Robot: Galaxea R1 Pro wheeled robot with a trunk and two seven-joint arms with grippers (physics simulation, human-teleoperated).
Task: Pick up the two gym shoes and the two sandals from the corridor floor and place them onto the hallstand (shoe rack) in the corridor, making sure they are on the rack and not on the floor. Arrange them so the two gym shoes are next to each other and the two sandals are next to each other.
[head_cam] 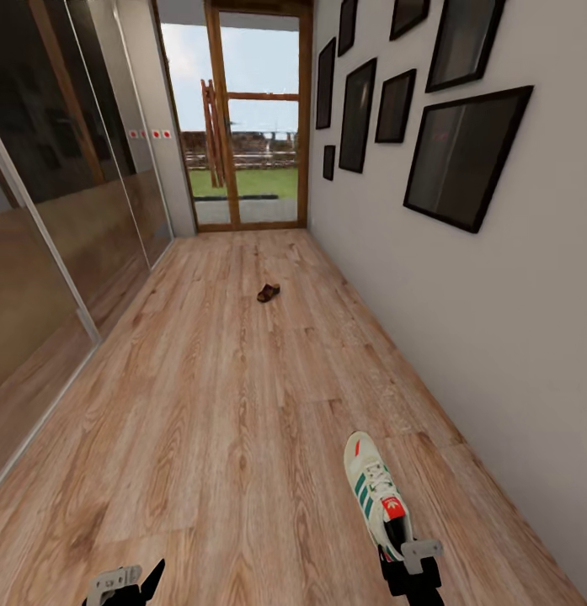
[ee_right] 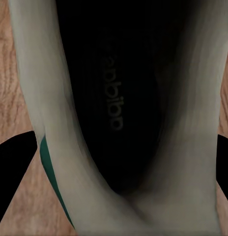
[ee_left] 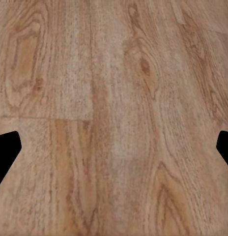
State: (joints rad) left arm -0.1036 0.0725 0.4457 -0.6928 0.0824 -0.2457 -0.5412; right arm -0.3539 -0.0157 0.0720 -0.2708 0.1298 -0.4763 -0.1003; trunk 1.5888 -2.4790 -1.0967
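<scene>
Right claw (head_cam: pixel 408 562) holding the near gym shoe (head_cam: pixel 376 495); left claw (ee_left: pixel 114 147) spread over bare floor (head_cam: pixel 209 404). One sandal (head_cam: pixel 268 292) lies far. Nothing racked yet.

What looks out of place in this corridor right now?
Shoes are scattered: one gym shoe is off the floor near the right wall, held in the right pincer, and a lone brown sandal sits farther down the corridor toward the glass door.
</scene>
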